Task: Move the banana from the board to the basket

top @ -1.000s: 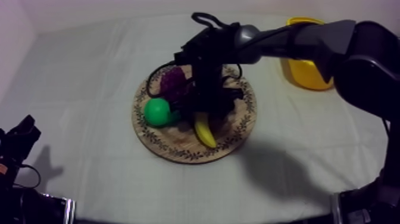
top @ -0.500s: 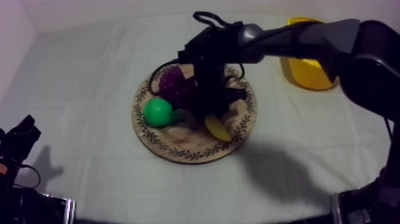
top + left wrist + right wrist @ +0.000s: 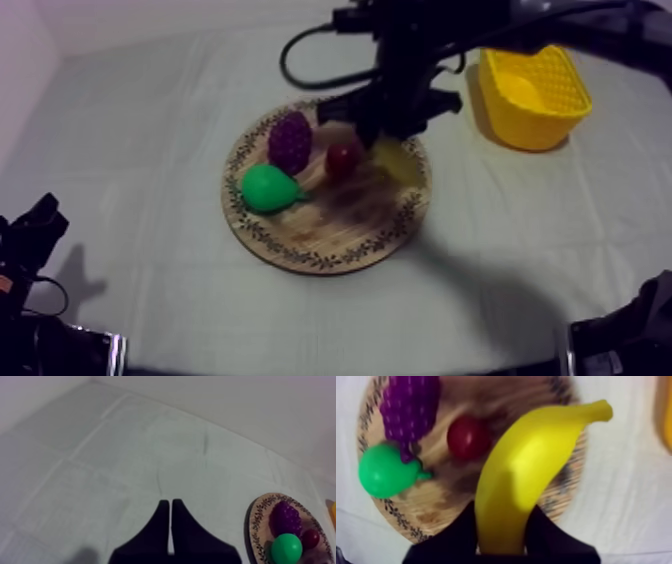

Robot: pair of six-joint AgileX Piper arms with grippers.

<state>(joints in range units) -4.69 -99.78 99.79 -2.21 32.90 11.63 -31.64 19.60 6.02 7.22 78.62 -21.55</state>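
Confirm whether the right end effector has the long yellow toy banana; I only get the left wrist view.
Observer: Yes, the right end effector is shut on the long yellow toy banana, gripping it near one end.
Operator: Where is it?
Observer: Over the right part of the round wooden board, beside the small red fruit.
Operator: And the drop-off?
Observer: The yellow mesh basket stands on the cloth to the right of the board, apart from it.
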